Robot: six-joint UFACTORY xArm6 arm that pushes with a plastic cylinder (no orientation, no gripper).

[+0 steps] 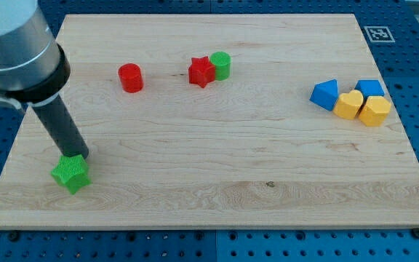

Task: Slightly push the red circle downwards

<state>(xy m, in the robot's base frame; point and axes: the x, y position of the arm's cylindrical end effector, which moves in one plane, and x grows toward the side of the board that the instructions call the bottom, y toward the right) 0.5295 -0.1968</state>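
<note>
My tip [77, 155] has no jaws and holds nothing, touching the green star [70, 173]. The red circle [130, 77], up-right of it, looks light, stiff, slippery; push its top edge.

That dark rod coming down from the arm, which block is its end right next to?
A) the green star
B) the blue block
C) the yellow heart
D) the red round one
A: my tip sits right at the top edge of the green star near the view's bottom left, while the red circle lies apart, toward the view's top.
</note>
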